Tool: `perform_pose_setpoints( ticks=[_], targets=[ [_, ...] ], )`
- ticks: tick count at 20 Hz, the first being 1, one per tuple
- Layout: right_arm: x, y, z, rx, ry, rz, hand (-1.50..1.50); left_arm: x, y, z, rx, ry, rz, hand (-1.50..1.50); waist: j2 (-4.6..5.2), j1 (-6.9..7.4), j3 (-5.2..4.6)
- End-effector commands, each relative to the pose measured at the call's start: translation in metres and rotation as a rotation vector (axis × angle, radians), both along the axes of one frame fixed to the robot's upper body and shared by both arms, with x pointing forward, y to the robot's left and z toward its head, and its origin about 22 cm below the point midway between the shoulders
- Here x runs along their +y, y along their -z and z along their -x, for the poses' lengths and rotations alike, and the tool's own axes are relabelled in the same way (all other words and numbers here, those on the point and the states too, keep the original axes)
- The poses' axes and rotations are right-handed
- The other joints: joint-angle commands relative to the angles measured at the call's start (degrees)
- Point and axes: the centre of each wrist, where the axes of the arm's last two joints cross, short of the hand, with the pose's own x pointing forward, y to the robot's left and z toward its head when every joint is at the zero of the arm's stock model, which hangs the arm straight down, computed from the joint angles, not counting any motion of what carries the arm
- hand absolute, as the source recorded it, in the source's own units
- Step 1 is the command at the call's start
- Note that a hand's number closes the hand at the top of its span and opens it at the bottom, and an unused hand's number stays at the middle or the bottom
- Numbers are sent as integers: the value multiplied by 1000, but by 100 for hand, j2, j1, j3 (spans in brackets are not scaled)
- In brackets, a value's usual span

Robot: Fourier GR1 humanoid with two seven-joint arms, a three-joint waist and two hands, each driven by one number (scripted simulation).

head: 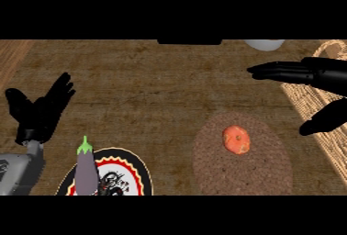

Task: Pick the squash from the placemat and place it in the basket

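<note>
An orange squash [236,139] lies on a round brown woven placemat [242,172] at the lower right of the counter. The light wicker basket [324,103] runs along the right edge, partly cut off by the view. My right hand [308,73] hovers at the upper right, over the basket's rim, above and to the right of the squash. Its fingers stretch straight toward the left and its thumb hangs down; it is open and holds nothing. My left hand [41,112] rests open at the left edge, fingers up.
A purple eggplant [85,167] lies on a black, red and yellow plate [132,172] at the lower left. A white object [264,44] and a dark object [190,41] sit at the counter's far edge.
</note>
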Motion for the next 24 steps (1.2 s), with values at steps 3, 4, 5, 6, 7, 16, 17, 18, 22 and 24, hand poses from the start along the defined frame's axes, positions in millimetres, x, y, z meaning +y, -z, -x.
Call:
perform_pose_setpoints(
  ticks=[3, 4, 5, 6, 7, 16, 17, 18, 22, 24],
  targets=[
    [5, 65, -3, 78, -124, -69, -150, -8, 12, 6, -6, -1, 1, 0, -13, -15, -6],
    [24, 76, -2, 72, -133, -97, -150, 1, 4, 11, -10, -6, -4, 0, -24, 6, -6],
    [20, 96, -4, 87, -128, -86, -150, 1, 3, -1, -6, 7, -14, 0, 5, 6, -5],
    [32, 106, 3, 112, -133, -116, -150, 5, -1, -1, -2, 1, -9, 0, -16, -33, -7],
    [29, 110, -4, 136, -99, -152, -150, 4, -6, -1, -12, 1, -19, 0, -14, -7, -7],
    [61, 161, -4, 122, -135, 2, -150, -3, 2, 7, -1, -2, -16, 0, -32, -36, -8],
    [47, 157, -11, 129, -130, 31, -150, 10, 16, 14, 1, -5, -20, 0, -25, -25, -10],
    [50, 143, -17, 125, -116, 28, -150, -6, 20, 9, -10, -16, -7, 0, -35, -64, -11],
    [45, 166, -16, 122, -127, 80, -150, -11, 13, -2, 1, -11, -6, 0, -29, -69, -10],
    [53, 142, -19, 95, -142, 77, -150, 8, 4, 13, 20, -12, -9, 0, -46, -72, -11]
  ],
)
